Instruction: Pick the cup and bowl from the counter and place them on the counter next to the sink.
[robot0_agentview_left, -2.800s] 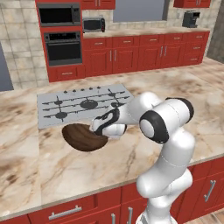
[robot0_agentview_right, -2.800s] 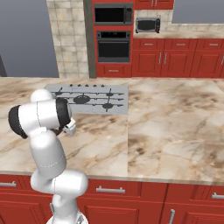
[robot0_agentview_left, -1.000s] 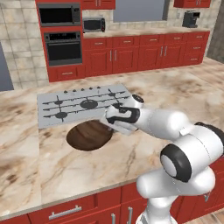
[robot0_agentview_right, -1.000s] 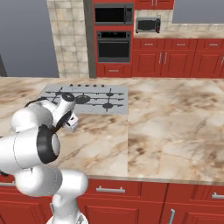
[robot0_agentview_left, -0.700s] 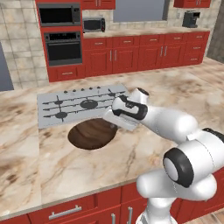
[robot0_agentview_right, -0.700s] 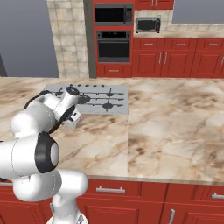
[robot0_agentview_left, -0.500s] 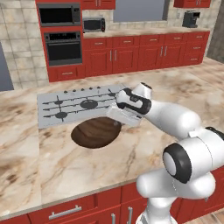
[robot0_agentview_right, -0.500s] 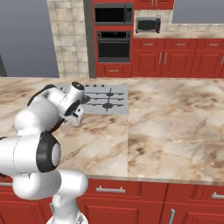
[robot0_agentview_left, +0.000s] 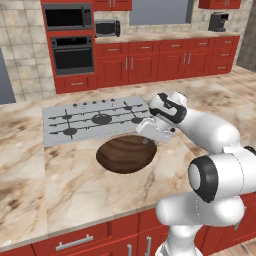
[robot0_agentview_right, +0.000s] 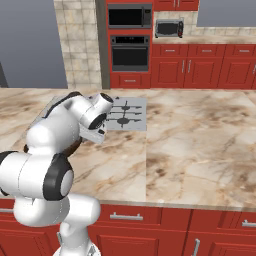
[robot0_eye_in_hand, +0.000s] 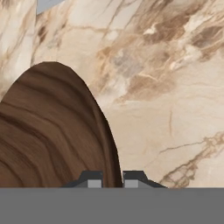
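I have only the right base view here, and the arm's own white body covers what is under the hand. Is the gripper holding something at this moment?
Observer: Yes. In the hand view the gripper is closed on the rim of the bowl, with one tip on each side of it.
Operator: Where is the bowl, relative to the cooktop?
Observer: In the left base view it is just in front of the cooktop, over the counter. Its far edge stops just short of the front edge of the plate.
Operator: Which part of the rim is gripped?
Observer: In the left base view it is the far right part, on the side toward the arm. I cannot tell whether the bowl is off the counter.
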